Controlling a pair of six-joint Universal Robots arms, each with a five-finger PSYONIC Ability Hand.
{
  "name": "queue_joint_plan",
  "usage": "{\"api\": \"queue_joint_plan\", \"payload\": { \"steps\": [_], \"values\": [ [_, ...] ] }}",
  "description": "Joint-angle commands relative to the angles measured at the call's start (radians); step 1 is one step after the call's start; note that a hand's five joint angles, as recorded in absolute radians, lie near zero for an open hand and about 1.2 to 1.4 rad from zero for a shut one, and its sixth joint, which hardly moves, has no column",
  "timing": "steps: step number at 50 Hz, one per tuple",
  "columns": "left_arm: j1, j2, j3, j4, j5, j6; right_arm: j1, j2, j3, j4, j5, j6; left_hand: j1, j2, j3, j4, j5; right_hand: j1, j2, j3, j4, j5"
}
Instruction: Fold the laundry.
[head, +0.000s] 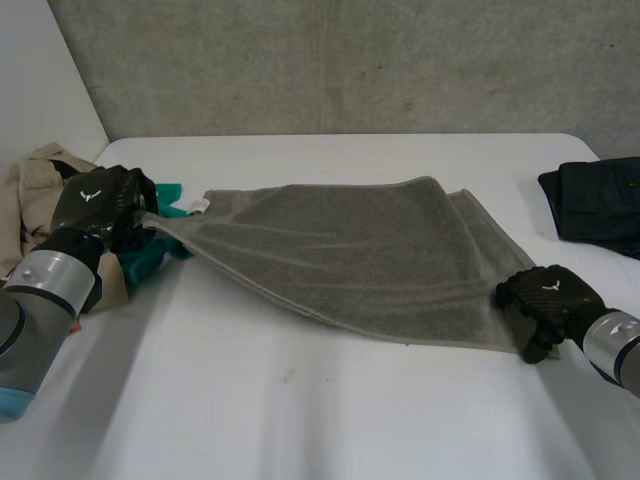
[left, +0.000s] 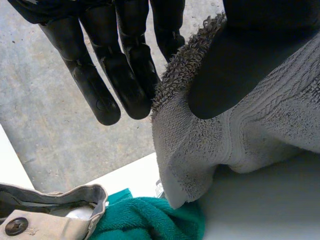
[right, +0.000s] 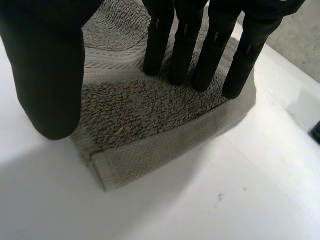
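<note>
Towel (head: 350, 255): grey terry, spread across the middle of the white counter (head: 300, 410). It is doubled over, so a second layer shows along its right-hand side.
Left hand (head: 100, 205): at the towel's left corner, raised off the counter. Its fingers (left: 100, 85) are behind the cloth and its thumb (left: 235, 65) in front, pinching the corner between them. The tip of the corner hangs free below the grip.
Right hand (head: 545, 295): at the towel's near right corner, low on the counter. In the right wrist view the fingers (right: 185, 55) are straight and side by side, their tips set down on the top layer. The thumb stands spread apart at the cloth's edge, and nothing is pinched.
Tag (head: 198, 206): small and white, on the towel just beside the lifted corner.
Teal cloth (head: 160, 250): under the left hand, partly covered by that hand and by the raised towel corner.
Beige garment (head: 30, 190): at the counter's left side, touching the teal cloth and cut off by the frame. One button shows in the left wrist view.
Dark garment (head: 600, 205): at the far right of the counter, apart from the towel and cut off by the frame. Its kind cannot be told.
Hard to tell: whether the right thumb rests on the towel's hem or on the bare counter.
</note>
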Motion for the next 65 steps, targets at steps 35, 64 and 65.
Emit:
{"api": "queue_joint_plan", "payload": {
  "steps": [35, 64, 65],
  "values": [
    [0.042, 0.155, -0.017, -0.357, 0.035, 0.103, 0.059, -0.147, -0.172, 0.211, 0.102, -0.045, 0.244, 0.197, 0.202, 0.193, 0.239, 0.756, 0.755, 0.752, 0.753, 0.812],
    [0.016, 0.014, 0.125, -0.706, 0.023, 0.381, 0.036, -0.065, -0.347, 0.448, 0.171, -0.241, 0.244, 0.197, 0.202, 0.193, 0.239, 0.756, 0.755, 0.752, 0.753, 0.812],
    [0.010, 0.000, 0.141, -0.689, 0.008, 0.369, 0.042, -0.051, -0.361, 0.423, 0.183, -0.224, 0.244, 0.197, 0.202, 0.193, 0.239, 0.756, 0.755, 0.752, 0.753, 0.812]
  ]
}}
